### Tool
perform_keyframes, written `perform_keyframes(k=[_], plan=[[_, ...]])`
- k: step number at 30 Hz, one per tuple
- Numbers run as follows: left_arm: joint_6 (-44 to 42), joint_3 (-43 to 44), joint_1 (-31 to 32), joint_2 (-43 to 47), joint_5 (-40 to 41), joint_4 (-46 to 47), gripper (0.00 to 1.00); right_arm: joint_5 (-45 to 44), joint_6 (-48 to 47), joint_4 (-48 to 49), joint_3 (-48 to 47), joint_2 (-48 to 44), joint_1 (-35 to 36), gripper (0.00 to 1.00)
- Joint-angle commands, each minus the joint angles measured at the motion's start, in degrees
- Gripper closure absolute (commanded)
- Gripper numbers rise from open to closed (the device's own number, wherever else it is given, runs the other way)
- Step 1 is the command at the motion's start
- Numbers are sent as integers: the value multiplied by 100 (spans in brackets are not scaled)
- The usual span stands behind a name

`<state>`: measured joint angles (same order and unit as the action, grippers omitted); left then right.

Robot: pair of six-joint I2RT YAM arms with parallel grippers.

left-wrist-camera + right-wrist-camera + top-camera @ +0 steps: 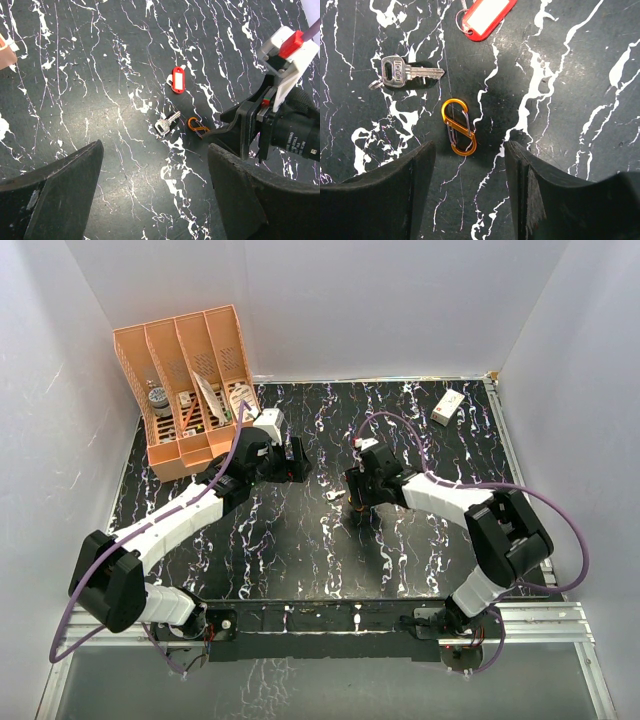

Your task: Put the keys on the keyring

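Marbled black tabletop (580,75) bears a figure-eight gold wire keyring (458,126).

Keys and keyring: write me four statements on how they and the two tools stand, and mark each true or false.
The silver key is threaded on the gold keyring. False: they lie apart on the table.
The right tool is open. True.
The red tag lies on top of the silver key. False: it lies apart from it, on the table.
The left tool is open and empty. True.
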<state>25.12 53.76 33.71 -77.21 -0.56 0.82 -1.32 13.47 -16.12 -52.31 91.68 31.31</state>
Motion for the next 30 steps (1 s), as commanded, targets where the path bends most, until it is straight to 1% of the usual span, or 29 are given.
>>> perform_keyframes(k=[1, 8, 10, 22, 30], plan=[[10, 13, 34, 49, 73, 7, 17, 56, -164, 263, -13, 80, 87, 46], [1, -4, 30, 31, 81, -1, 17, 10, -209, 336, 11, 187, 166, 49], [1, -5, 30, 31, 91, 2, 17, -22, -247, 338, 0, 220, 181, 51], [-16, -7, 30, 13, 139, -20, 17, -344, -353, 381, -140, 471, 207, 53], [-35, -19, 30, 4, 178, -20, 17, -287, -415, 399, -209, 553, 220, 56]])
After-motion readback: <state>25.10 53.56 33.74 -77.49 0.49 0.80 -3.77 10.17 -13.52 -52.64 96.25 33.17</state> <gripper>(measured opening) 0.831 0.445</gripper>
